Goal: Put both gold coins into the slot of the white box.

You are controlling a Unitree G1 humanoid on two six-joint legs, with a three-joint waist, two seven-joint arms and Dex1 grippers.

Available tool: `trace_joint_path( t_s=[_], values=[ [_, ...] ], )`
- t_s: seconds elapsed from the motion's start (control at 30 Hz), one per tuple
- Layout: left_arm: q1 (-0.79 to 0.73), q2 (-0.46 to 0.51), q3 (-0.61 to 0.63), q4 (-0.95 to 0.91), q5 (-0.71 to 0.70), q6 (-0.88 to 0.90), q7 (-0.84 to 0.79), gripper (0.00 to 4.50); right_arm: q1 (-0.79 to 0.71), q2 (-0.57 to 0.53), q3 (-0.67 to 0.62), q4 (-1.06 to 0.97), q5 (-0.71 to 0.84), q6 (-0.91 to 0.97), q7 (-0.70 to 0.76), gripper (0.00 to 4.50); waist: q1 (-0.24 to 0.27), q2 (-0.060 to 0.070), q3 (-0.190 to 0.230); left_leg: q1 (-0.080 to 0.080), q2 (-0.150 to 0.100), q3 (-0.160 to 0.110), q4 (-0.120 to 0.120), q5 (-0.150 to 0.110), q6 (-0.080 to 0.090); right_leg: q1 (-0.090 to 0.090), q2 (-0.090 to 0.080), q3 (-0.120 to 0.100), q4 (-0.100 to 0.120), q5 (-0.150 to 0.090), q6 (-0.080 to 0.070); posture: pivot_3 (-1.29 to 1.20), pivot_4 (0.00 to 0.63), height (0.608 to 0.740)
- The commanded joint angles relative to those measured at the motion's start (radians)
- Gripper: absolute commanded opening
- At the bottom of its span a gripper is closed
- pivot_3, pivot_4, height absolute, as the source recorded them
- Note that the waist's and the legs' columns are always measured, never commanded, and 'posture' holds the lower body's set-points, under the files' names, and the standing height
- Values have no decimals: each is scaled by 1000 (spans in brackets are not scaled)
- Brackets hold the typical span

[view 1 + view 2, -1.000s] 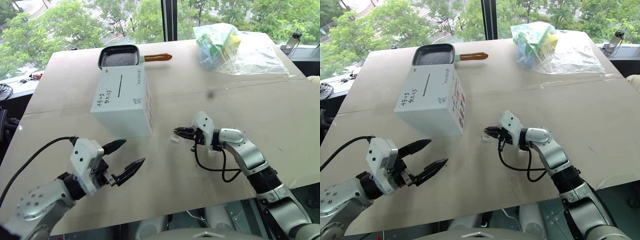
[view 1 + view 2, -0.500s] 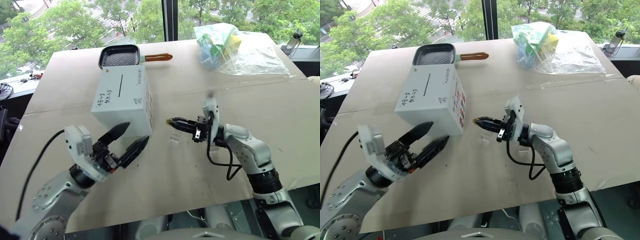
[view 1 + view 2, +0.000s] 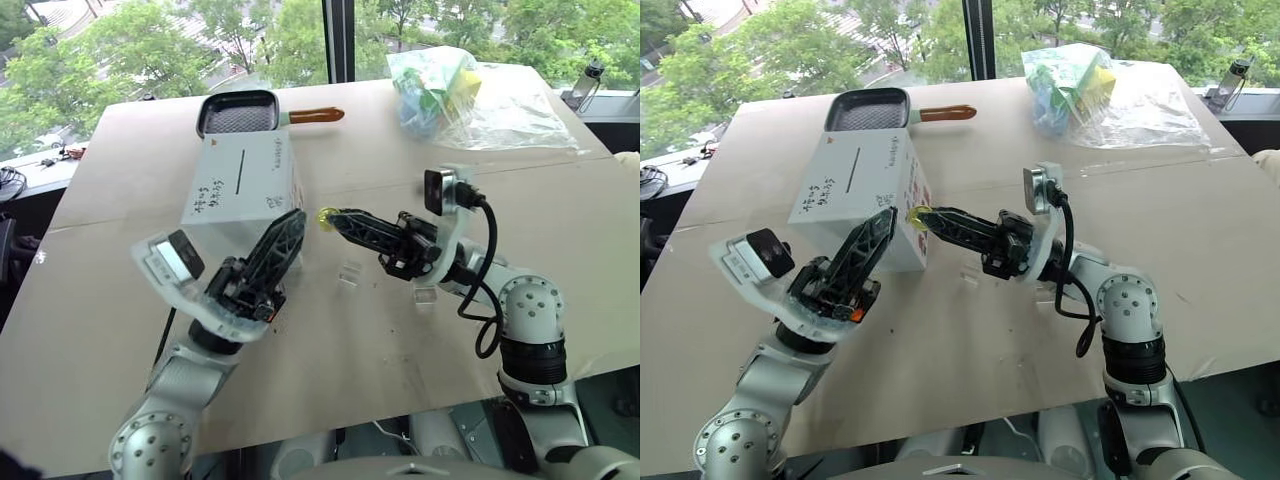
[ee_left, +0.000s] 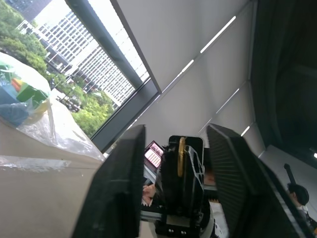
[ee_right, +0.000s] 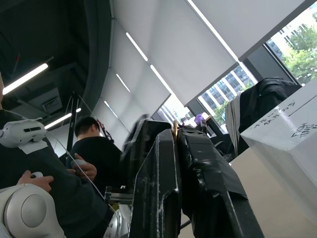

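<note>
- One gold coin point(image 3: 324, 216) is pinched edge-on at the very tips of your right gripper point(image 3: 333, 217), up in the air above the surface point(image 3: 560, 230); in the right wrist view you can see its thin gold edge point(image 5: 175, 130) between the two closed fingers point(image 5: 195, 163).
- I can't make out a second coin in these views.
- Your left gripper point(image 3: 290, 228) is raised too, tips right next to that coin; its fingers point(image 4: 121, 188) are narrowed but not closed, nothing gripped, and in the left wrist view the coin point(image 4: 182, 156) stands in the gap between them.
- From the head views the two sets of tips look nearly touching; whether the left fingers touch the coin, I can't tell.
- The white box point(image 3: 232, 195) sits just behind your left gripper, black writing on its top face, and the slot point(image 3: 240, 171) runs as a thin black line along that top.
- On the surface beneath the right arm lie two small clear plastic blocks point(image 3: 349, 274), near each other.
- Beyond the box, touching or nearly touching its far side, is the dark square pan point(image 3: 238, 113) with its orange handle pointing right.
- Far right, well apart, a crumpled clear plastic bag point(image 3: 470, 95) holds green, blue and yellow items.
- In the right wrist view a person in dark clothing point(image 5: 96, 148) sits in the background.
</note>
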Motion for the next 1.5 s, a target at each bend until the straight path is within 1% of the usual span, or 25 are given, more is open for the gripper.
trace_joint_path(
  t_s=[0.03, 0.43, 0.5, 0.53, 0.57, 0.93, 0.97, 1.03, 1.1, 1.13, 1.2, 1.27, 1.33, 1.4, 1.47, 1.5],
  values=[
    [-15, 14, -23, -11, -9, -4, 7, 1152, -2, 4, 0, -40, 26, -18, -19, 0, 0, 0, 0, 0, 0, 0, 0, 0, 0, 0, 0, 0, 0, 0, 0, 0, 150, 721],
    [-20, 25, -66, -5, -4, -8, -21, 1152, -9, -13, 5, -46, 29, -19, -29, 0, 0, 0, 0, 0, 0, 1, 0, 0, 0, 0, 0, 0, 0, 0, 0, 0, 150, 721],
    [-17, 28, -70, -6, -2, -7, -26, 595, -10, -14, 6, -46, 32, -17, -29, 0, 1, 0, 0, 0, 0, 0, 0, 0, 0, 0, 0, 0, 0, 0, 0, 0, 150, 721],
    [-15, 28, -72, -6, -2, -7, -28, 206, -10, -15, 7, -46, 34, -16, -29, 0, 1, 0, 0, 0, 0, 0, 0, 0, 0, 0, 0, 0, 0, 0, 0, 0, 150, 721],
    [-14, 27, -74, -6, -2, -9, -30, 80, -11, -16, 7, -45, 35, -15, -29, 0, 1, 0, 0, 0, 0, 0, 0, 0, 0, 0, 0, 0, 0, 0, 0, 0, 150, 721],
    [-17, 21, -96, -3, 21, -15, -19, 80, -19, -34, 25, -37, 43, -1, -8, 0, 1, 0, 0, 0, 0, 0, 0, 0, 0, 0, 0, 0, -1, 0, 0, 0, 150, 721],
    [-18, 22, -95, -2, 23, -18, -13, 0, -18, -37, 27, -39, 43, -1, -6, 641, 1, 0, 0, 0, 0, 0, 0, 0, 0, 0, 0, 0, -1, 0, 0, 0, 150, 721],
    [-18, 18, -89, -4, 14, -27, 12, 0, -14, -38, 27, -44, 25, -18, -8, 1401, 0, 0, 0, 0, 0, 0, 0, 0, 0, 0, 0, 0, -1, 0, 0, 0, 150, 721],
    [-15, 24, -74, -16, -1, -35, 28, 0, -7, -37, 19, -46, -3, -44, -33, 2342, 1, 0, 0, 0, 0, 0, 0, 0, 0, 0, 0, 0, 0, 0, 0, 0, 150, 721],
    [-15, 39, -52, -21, -2, -37, 44, 0, -4, -41, 9, -41, -18, -59, -44, 2861, 1, 0, 0, 0, 0, 0, 0, 0, 0, 0, 0, 0, 0, 0, 0, 0, 150, 721],
    [-72, 91, 7, -16, 7, -40, 141, 0, -5, -85, -6, -22, -79, -94, -21, 3877, 2, 0, 0, 0, 0, 0, 0, 0, 0, 0, 0, 0, 0, 0, 0, 0, 150, 721],
    [-166, 140, 48, -1, 7, -42, 248, 0, -3, -161, 27, 1, -198, -163, 67, 3877, 11, 0, 0, -1, 0, -1, 0, 0, 0, 0, 0, -1, 0, 0, 0, 0, 150, 721],
    [-250, 181, 67, 8, 46, -36, 323, 0, -12, -213, 63, 46, -321, -258, 132, 3877, 14, -1, 0, -1, -1, -2, 2, 0, 0, 1, 0, -2, -1, 0, 0, 0, 150, 721],
    [-347, 236, 73, 30, 137, -7, 421, 0, -40, -256, 88, 102, -425, -360, 205, 3877, 11, -1, 0, -1, -1, 0, 2, 0, 0, 1, 0, -1, -1, 1, 1, 0, 150, 721],
    [-439, 302, 55, 50, 243, 52, 523, 0, -84, -297, 97, 144, -480, -428, 299, 3877, -1, -1, 0, -1, -1, 1, 1, 0, 0, 0, 0, 0, -1, 1, 2, 0, 150, 721],
    [-485, 310, 51, 58, 275, 71, 593, 0, -112, -314, 100, 164, -519, -475, 337, 3877, -1, -1, 0, 0, -1, 2, 0, 0, 0, 0, 0, 2, -1, 1, 2, 0, 150, 721]
  ],
)
